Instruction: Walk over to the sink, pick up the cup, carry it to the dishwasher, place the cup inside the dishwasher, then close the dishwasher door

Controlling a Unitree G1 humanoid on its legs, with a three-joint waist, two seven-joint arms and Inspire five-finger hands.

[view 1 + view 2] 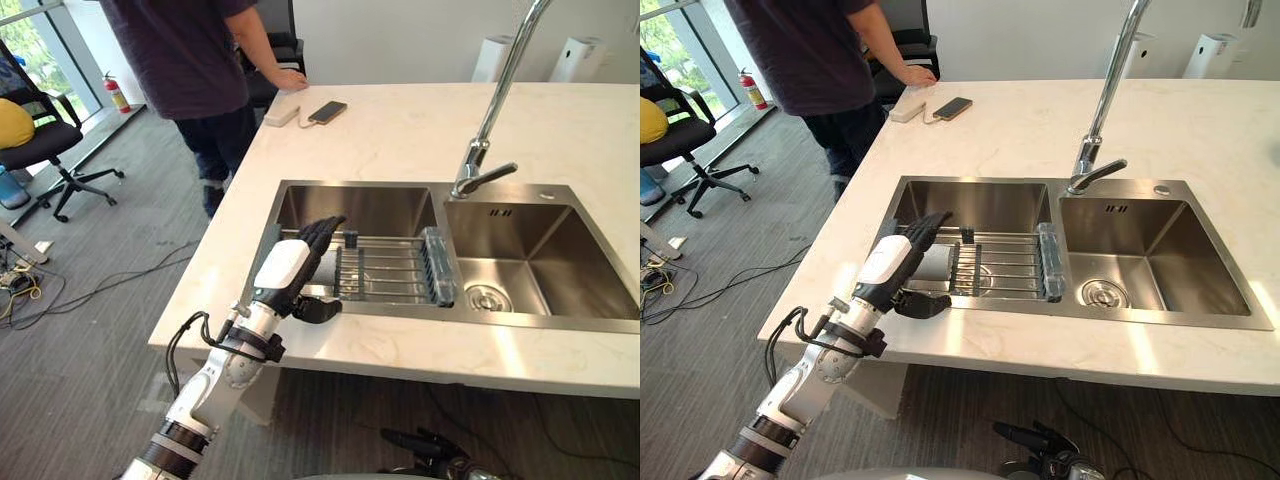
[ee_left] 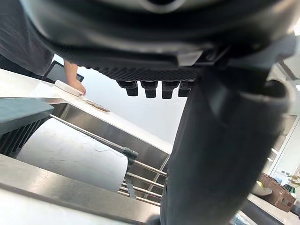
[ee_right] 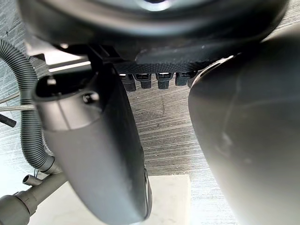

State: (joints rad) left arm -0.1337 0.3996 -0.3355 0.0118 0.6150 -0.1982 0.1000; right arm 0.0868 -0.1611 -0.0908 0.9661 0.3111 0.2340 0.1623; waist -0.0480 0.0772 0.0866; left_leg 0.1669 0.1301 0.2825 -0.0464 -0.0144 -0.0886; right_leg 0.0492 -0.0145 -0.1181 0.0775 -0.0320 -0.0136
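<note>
I see the left robot hand (image 1: 284, 266) stretched out over the left basin of the stainless steel double sink (image 1: 360, 210), with its fingers straight and its thumb spread apart, gripping nothing. Beside its palm, between the fingers and the thumb and lower down, the white cylindrical cup (image 2: 70, 154) lies on its side in that basin, against the near end of a metal wire drying rack (image 1: 390, 270) that spans the basin past the fingers. From where I stand I cannot tell whether the hand touches the cup. The tall chrome tap (image 1: 495, 100) rises well off to the thumb side of this hand, behind the basins. Far ahead of the fingers, a person in a dark shirt (image 1: 190, 50) rests a hand on the pale marble counter (image 1: 400, 130) near a dark phone (image 1: 327, 111). The right robot hand (image 3: 93, 140) hangs low over the grey floor, its fingers relaxed and empty.
</note>
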